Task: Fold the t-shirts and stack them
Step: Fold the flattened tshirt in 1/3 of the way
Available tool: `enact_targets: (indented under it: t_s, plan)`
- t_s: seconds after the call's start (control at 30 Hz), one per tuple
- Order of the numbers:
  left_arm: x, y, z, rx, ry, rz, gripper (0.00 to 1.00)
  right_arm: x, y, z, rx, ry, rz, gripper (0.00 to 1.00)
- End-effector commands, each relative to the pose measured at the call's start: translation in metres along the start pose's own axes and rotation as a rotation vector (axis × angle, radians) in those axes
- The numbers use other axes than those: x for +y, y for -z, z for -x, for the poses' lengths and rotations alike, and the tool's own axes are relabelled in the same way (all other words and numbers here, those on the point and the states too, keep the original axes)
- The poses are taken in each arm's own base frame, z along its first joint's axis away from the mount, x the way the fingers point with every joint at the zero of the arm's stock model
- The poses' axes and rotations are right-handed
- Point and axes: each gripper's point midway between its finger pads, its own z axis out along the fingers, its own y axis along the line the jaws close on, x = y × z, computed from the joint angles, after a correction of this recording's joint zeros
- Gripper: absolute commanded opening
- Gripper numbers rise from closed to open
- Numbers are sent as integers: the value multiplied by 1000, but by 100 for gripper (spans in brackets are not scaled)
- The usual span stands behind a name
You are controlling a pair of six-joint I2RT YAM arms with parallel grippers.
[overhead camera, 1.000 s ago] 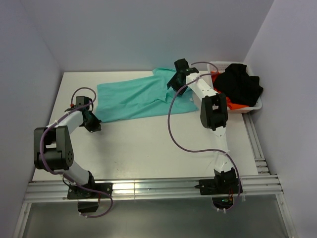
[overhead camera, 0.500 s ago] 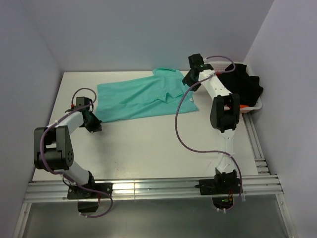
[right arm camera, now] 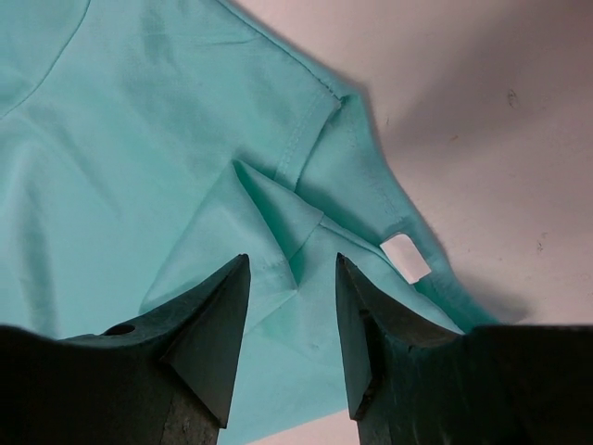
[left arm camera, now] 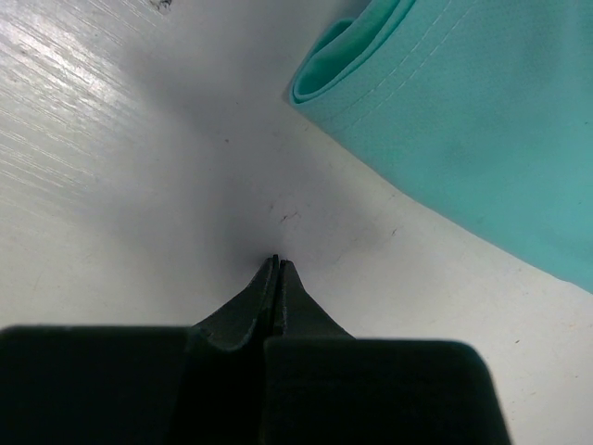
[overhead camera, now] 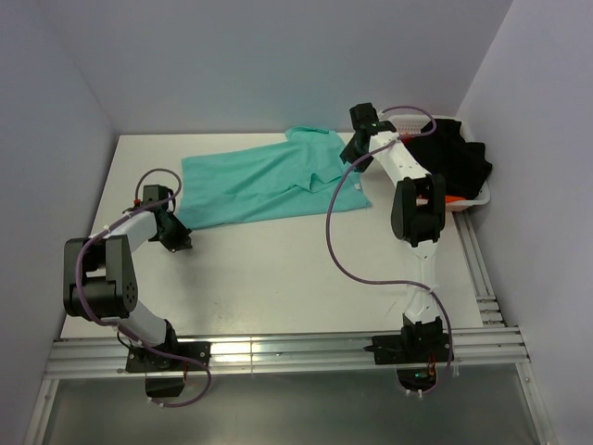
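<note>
A teal-green t-shirt point(overhead camera: 264, 181) lies spread across the back of the white table point(overhead camera: 278, 269). My right gripper point(overhead camera: 353, 153) hangs over its right end near the collar. In the right wrist view that gripper point(right arm camera: 292, 264) is open, its jaws straddling a raised fold of the teal shirt point(right arm camera: 139, 139) beside the small white neck label point(right arm camera: 406, 257). My left gripper point(overhead camera: 177, 240) rests on the table just off the shirt's near left corner. It is shut and empty point(left arm camera: 276, 261), with the shirt's folded hem point(left arm camera: 445, 111) ahead of it. A black t-shirt point(overhead camera: 452, 156) and an orange-red one point(overhead camera: 448, 198) sit in the basket.
A white slotted plastic basket point(overhead camera: 471, 202) stands at the table's back right corner, close to the right arm's elbow. Grey walls close in the left, back and right sides. A metal rail point(overhead camera: 278, 352) runs along the near edge by the arm bases.
The right arm has shifted a little further right and slightly up over the shirt's right end by the collar. The left gripper has shifted slightly and stays shut.
</note>
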Motion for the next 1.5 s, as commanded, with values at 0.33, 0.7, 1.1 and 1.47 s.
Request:
enact_targets:
  t_s: [0.33, 0.7, 1.1, 1.47]
  plan:
    - [-4, -2, 3, -13, 17, -24, 0, 15, -4, -13, 11, 15, 7, 48]
    - [-5, -4, 3, -11, 18, -26, 0, 9, -16, -32, 45, 30, -23, 46]
    - [-3, -5, 2, -11, 17, -19, 0, 6, -25, -41, 58, 40, -43, 37]
    - [-2, -7, 1, -7, 14, -14, 0, 8, -29, -38, 55, 44, -51, 2]
